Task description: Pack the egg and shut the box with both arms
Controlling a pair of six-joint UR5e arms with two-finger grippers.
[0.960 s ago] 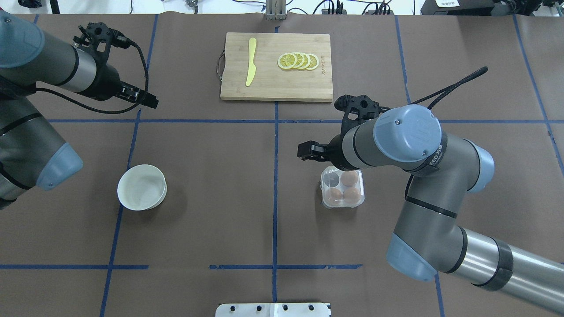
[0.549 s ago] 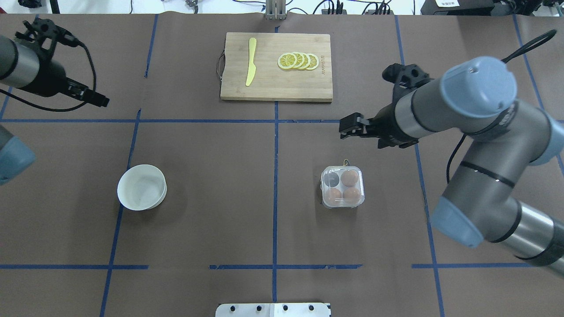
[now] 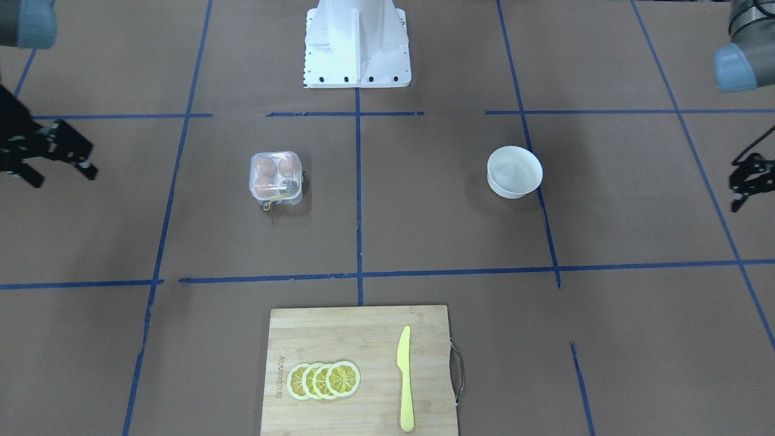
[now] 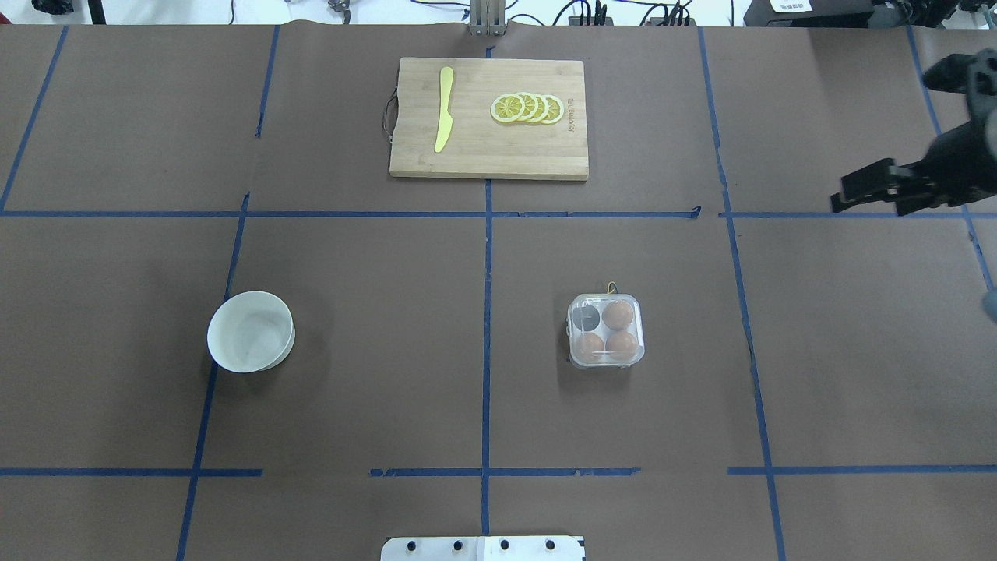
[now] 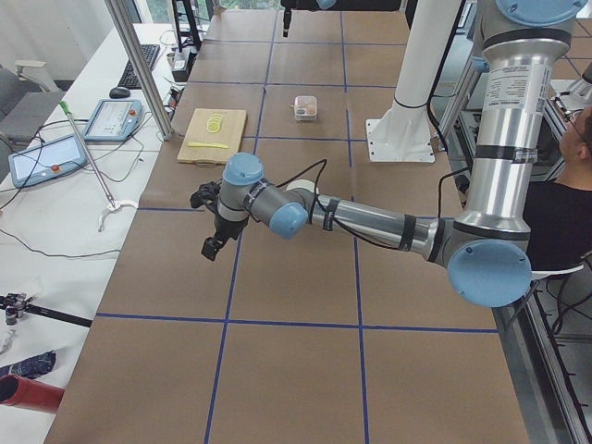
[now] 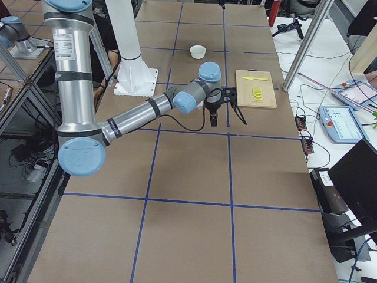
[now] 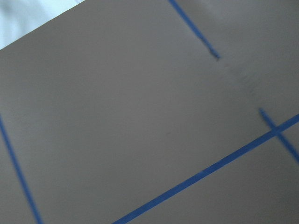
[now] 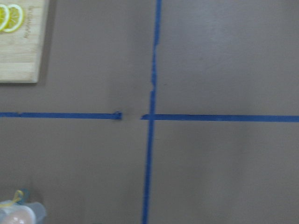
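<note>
The small clear plastic egg box [image 4: 606,341] sits lid down on the robot's right half of the brown table [image 4: 389,374]. Three of its four cells hold orange-brown eggs [image 4: 621,314], and it is well apart from the round white bowl [image 4: 251,331]. The right claw [image 4: 849,192] hangs wide and empty near the table's right end, while the left claw [image 5: 212,246], out past the opposite end, is also wide and grips nothing.

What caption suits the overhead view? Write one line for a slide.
Clear box with three eggs sits mid-table; right hand hovers near the right edge.
</note>
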